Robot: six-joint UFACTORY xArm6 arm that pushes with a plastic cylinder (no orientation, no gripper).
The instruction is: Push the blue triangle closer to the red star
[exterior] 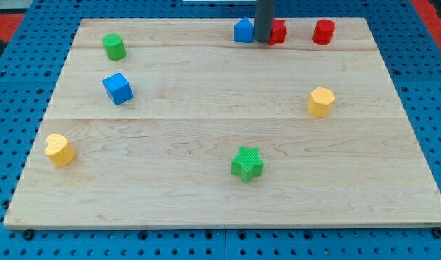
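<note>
The blue triangle sits near the view's top edge, a little right of centre. The red star is just to its right, partly hidden behind my rod. My tip stands between the two, close against both blocks. Whether it touches either one cannot be told.
A red cylinder lies right of the star. A green cylinder and a blue cube are at the left. A yellow heart is at lower left, a green star at lower centre, a yellow hexagon at right.
</note>
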